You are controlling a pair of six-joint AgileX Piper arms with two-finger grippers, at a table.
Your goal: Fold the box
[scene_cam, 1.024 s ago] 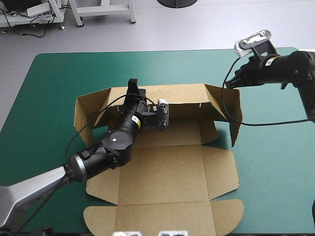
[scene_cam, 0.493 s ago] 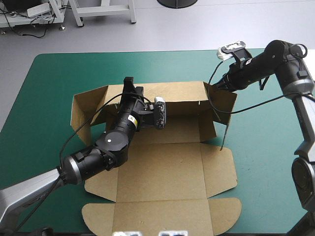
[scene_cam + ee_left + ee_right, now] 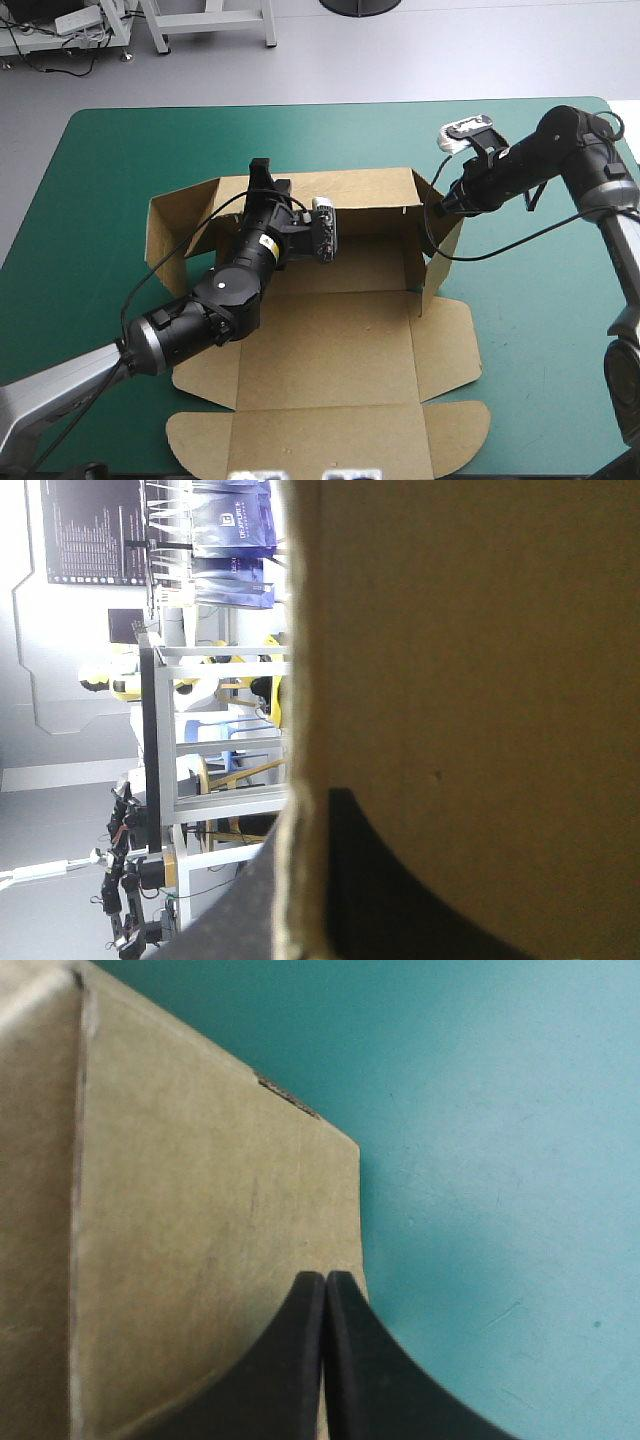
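box [image 3: 340, 350] on table [image 3: 100, 160] | left jaws: rear wall [image 3: 370, 190] | right jaws: nothing

Left arm [image 3: 190, 325] comes in low from the near left, elbow bent, wrist stretched forward. The left pincer [image 3: 300, 830] is clamped, one black finger on each side of the box [image 3: 470, 680] wall. Right arm [image 3: 585, 150] bends in from the right, forearm angled down. The right pincer [image 3: 325, 1285] is pressed tight into one pointed arch.
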